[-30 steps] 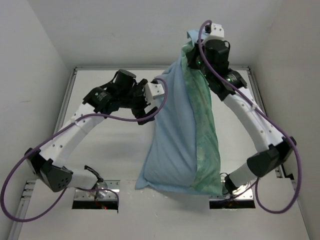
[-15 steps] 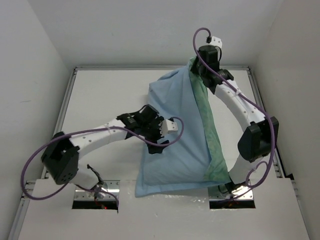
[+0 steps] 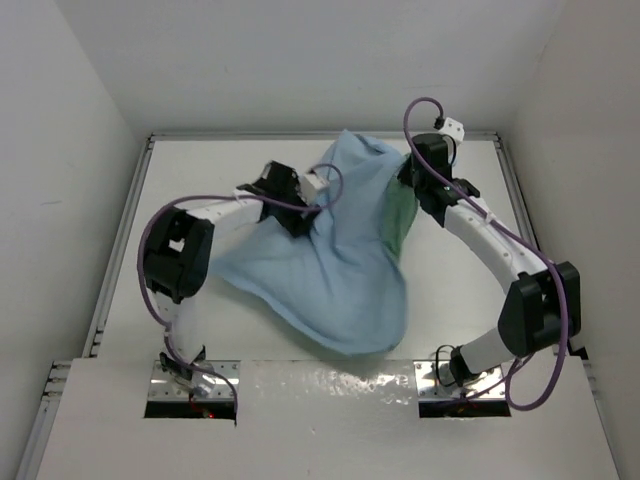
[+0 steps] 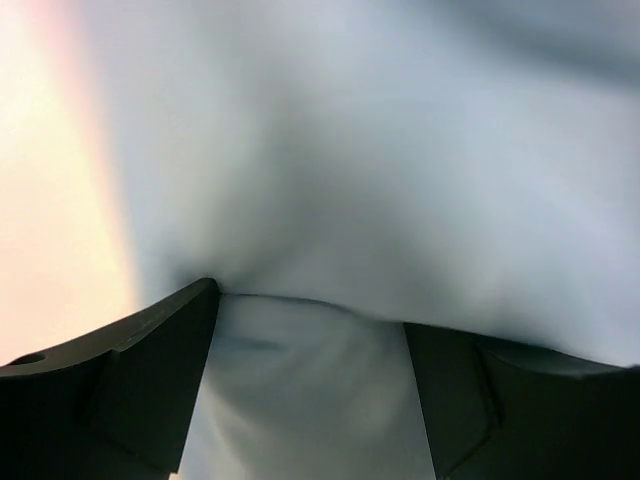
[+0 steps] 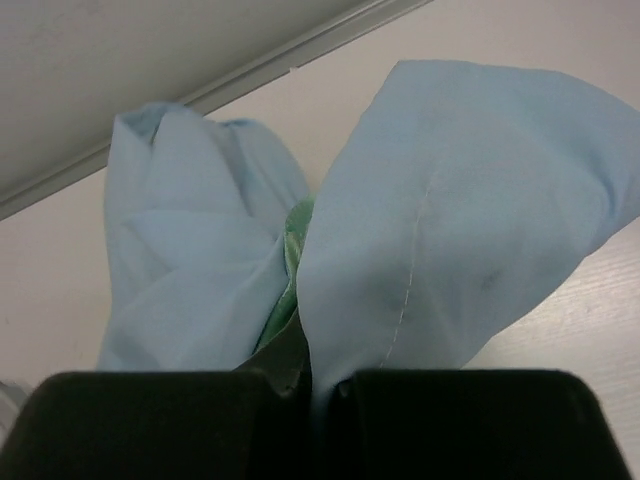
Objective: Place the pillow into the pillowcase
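Note:
The pillowcase (image 3: 330, 270) lies spread over the middle of the table, light blue face up, with a strip of its sea-green face (image 3: 400, 222) showing at the right. It looks full, and the pillow is hidden. My right gripper (image 3: 410, 180) is at the case's far right corner. In the right wrist view it (image 5: 320, 378) is shut on bunched blue fabric (image 5: 450, 220) and a green fold (image 5: 290, 250). My left gripper (image 3: 300, 215) presses into the case's upper left. There its fingers (image 4: 150, 350) stand apart, and blue cloth (image 4: 380, 170) bulges between them around the gripper (image 4: 310, 310).
White table (image 3: 200, 320) boxed in by white walls, with a raised rim along the back (image 5: 250, 70) and sides. A white ledge (image 3: 330, 410) with both arm bases runs along the near edge. The left arm is folded back on the left side.
The pillowcase hung tall from the raised right gripper and now lies lowered and spread on the table. The left gripper moved to its upper left part, and its jaws have narrowed.

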`<state>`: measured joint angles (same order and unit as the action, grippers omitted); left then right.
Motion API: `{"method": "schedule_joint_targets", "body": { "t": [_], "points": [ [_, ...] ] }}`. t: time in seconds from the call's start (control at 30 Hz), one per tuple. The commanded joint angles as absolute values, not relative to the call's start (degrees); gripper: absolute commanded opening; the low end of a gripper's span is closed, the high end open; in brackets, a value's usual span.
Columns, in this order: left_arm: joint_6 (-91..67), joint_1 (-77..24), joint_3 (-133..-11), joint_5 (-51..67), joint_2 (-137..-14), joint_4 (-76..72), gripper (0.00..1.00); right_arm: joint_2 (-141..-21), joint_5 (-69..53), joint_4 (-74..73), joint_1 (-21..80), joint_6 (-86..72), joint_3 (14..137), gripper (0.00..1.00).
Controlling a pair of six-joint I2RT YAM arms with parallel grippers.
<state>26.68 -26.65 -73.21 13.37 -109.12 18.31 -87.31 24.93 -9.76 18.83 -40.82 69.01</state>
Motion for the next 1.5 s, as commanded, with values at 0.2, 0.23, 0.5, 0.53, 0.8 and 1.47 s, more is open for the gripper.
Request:
{"method": "schedule_joint_targets", "body": {
  "t": [0.2,0.23,0.5,0.53,0.8,1.47],
  "points": [
    [37.24,-11.07,-87.37,2.6,-106.74,22.41,0.84,-87.0,13.37,-6.25,21.8,-46.32,62.84,0.0],
    [38.83,-11.07,-86.49,4.72,-103.92,23.28,0.87,-87.45,12.4,-6.07,21.8,-46.32,63.02,0.0],
    [62.03,-10.55,-89.47,14.24,-85.35,53.27,0.91,-90.08,7.3,-5.71,22.06,-43.68,66.71,0.0],
    [63.18,-10.63,-89.99,13.89,-84.82,56.66,0.89,-90.7,7.29,-5.54,22.5,-43.86,66.97,0.0],
    [53.19,-33.45,-59.8,-3.07,-64.8,62.6,0.78,-92.55,7.91,-3.6,24.08,-43.42,68.38,0.0],
    [48.96,-34.19,-24.36,-15.2,-76.97,32.2,0.88,-92.81,10.37,-4.31,24.26,-41.13,68.64,0.0]
  ]
}}
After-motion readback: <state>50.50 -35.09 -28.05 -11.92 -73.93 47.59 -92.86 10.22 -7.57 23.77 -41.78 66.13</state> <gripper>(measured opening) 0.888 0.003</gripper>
